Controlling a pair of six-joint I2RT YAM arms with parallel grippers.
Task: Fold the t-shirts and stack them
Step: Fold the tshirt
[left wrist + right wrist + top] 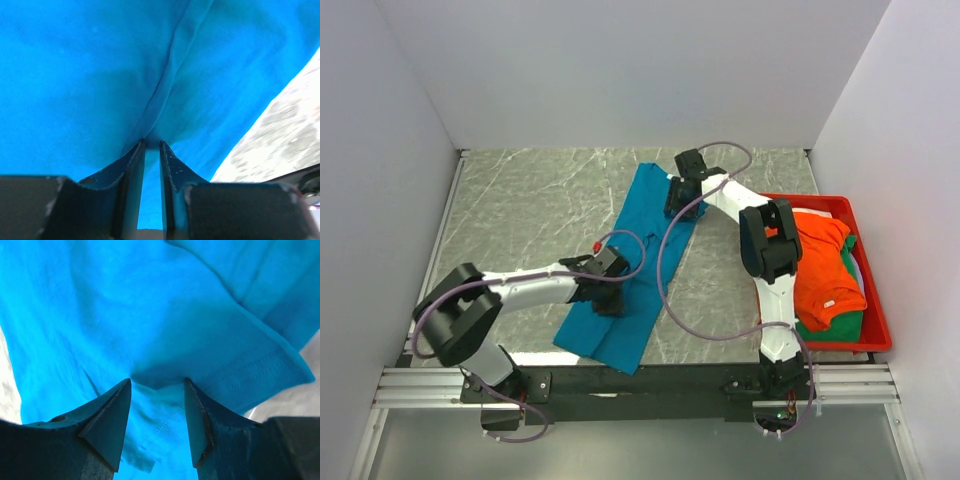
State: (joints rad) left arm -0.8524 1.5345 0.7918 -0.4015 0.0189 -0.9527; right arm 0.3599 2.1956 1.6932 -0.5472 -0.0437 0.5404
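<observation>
Hard to make out neck or sleeves on the teal t-shirt [638, 270], lying as a long strip from 12 to 6 o'clock across the middle. Pinched on a ridge near 7 by the narrow left gripper [151, 142]. Pressed near 12 by the right gripper [157, 382], half open and holding nothing. Partly hidden in the red bin [875, 335] at 3: orange t-shirt [825, 270] over green t-shirt [842, 326]. Underneath, a grey marbled table [530, 210]; around, white walls [620, 70].

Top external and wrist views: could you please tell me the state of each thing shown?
teal t-shirt: flat on the table, folded into a strip.
left gripper: shut, pinching a ridge of that shirt.
right gripper: open, tips on that shirt.
orange t-shirt: crumpled, topmost in the red bin.
green t-shirt: crumpled under the orange one.
</observation>
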